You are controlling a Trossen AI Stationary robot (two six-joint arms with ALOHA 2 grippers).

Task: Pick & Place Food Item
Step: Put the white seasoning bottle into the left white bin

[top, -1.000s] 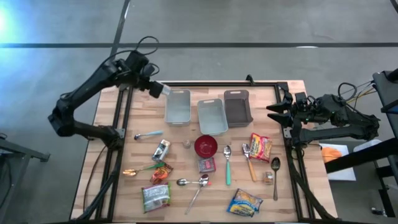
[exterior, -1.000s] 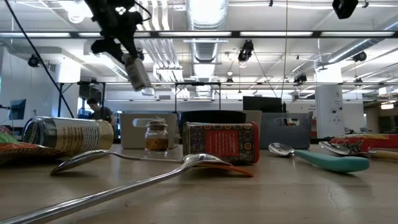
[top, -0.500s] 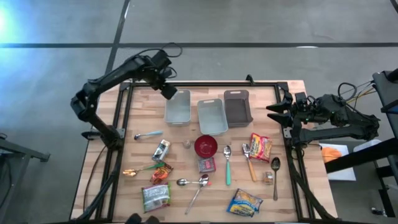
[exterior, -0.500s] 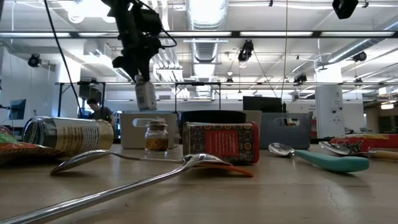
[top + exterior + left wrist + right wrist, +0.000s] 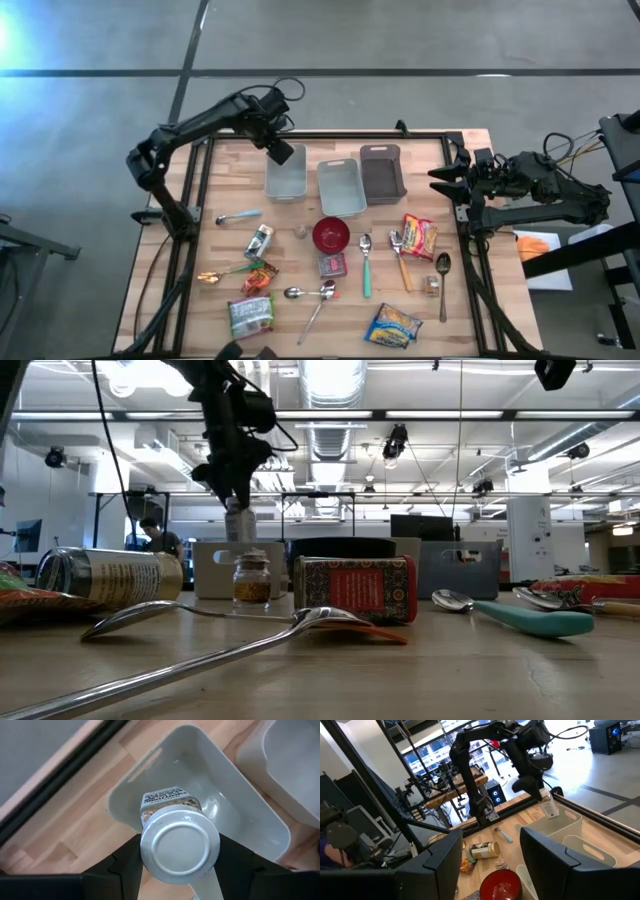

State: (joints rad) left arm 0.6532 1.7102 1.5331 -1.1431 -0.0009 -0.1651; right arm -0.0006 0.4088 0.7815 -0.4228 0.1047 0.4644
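Holding a jar (image 5: 179,842) between its jaws, the left gripper (image 5: 281,152) hung over the far-left corner of the leftmost bin (image 5: 286,175). Three bins stood in a row; the middle (image 5: 341,187) and dark right one (image 5: 382,172) looked empty. The right gripper (image 5: 441,181) waited half open at the table's right edge.

Bins, upper centre: pale grey (image 5: 286,172), white (image 5: 341,186), dark brown (image 5: 381,171). Bowl (image 5: 331,235) red. Spoon (image 5: 366,262) handle teal; table (image 5: 190,230) light wood.

Left gripper (image 5: 281,152) clamped, raised.
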